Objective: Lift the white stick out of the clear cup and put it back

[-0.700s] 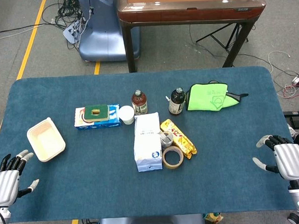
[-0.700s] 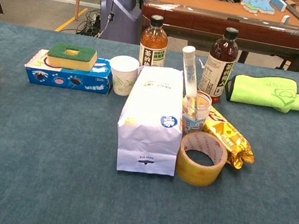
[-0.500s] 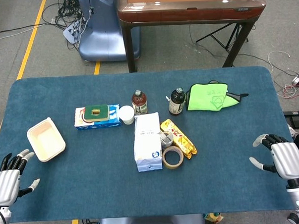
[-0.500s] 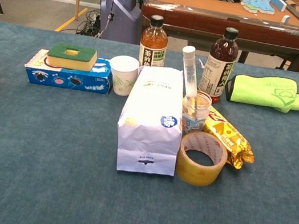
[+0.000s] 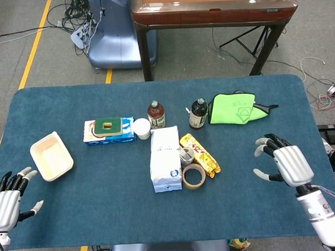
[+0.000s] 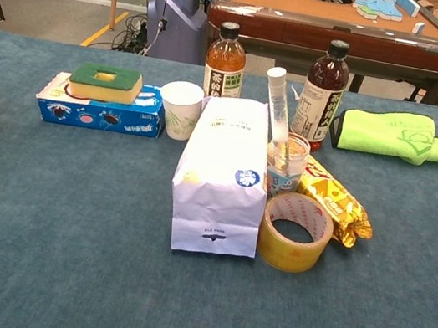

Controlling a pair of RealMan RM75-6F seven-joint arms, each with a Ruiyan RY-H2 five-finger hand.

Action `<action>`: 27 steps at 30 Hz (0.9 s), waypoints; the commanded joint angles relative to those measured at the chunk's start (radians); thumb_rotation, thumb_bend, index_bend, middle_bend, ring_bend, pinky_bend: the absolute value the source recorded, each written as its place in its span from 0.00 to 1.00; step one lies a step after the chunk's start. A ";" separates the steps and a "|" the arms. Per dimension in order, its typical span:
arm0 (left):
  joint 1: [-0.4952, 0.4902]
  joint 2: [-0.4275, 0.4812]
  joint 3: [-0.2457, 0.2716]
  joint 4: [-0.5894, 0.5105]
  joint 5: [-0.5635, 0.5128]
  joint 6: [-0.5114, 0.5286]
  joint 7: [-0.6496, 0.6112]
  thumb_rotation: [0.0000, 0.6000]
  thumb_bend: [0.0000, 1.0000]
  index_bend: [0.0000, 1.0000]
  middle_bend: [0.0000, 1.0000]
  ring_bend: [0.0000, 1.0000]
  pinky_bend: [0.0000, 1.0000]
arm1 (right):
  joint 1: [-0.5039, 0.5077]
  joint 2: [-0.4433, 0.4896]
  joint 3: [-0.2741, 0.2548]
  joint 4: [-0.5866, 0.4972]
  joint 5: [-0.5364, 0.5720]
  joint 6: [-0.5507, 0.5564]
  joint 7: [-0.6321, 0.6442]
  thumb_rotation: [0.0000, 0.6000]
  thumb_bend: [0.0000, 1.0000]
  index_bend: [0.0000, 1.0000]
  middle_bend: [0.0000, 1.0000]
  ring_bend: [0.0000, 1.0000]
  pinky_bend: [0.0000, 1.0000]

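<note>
Both hands spread wide, empty: right hand (image 5: pixel 284 164) over the table, left hand (image 5: pixel 8 198) at its edge.

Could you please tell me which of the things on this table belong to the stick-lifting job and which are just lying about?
Job:
white stick
clear cup
right hand

Lying about:
tape roll
white bag
two bottles
paper cup
green cloth
snack packet
blue box
</note>
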 commanded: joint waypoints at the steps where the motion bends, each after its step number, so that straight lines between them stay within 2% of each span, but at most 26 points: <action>1: 0.003 0.005 0.003 0.000 0.001 0.002 -0.004 1.00 0.23 0.17 0.12 0.16 0.03 | 0.088 -0.044 0.041 -0.026 0.044 -0.093 -0.031 1.00 0.25 0.47 0.28 0.13 0.26; 10: 0.021 0.024 0.010 -0.009 0.005 0.022 -0.011 1.00 0.23 0.17 0.12 0.16 0.03 | 0.246 -0.159 0.103 0.023 0.174 -0.258 -0.063 1.00 0.25 0.47 0.26 0.12 0.26; 16: 0.025 0.026 0.014 -0.011 0.003 0.017 -0.008 1.00 0.23 0.17 0.12 0.16 0.03 | 0.325 -0.219 0.113 0.068 0.227 -0.334 -0.084 1.00 0.25 0.39 0.23 0.11 0.25; 27: 0.024 0.023 0.012 -0.005 -0.006 0.005 -0.006 1.00 0.23 0.17 0.11 0.16 0.03 | 0.416 -0.309 0.118 0.146 0.285 -0.397 -0.093 1.00 0.35 0.38 0.22 0.10 0.24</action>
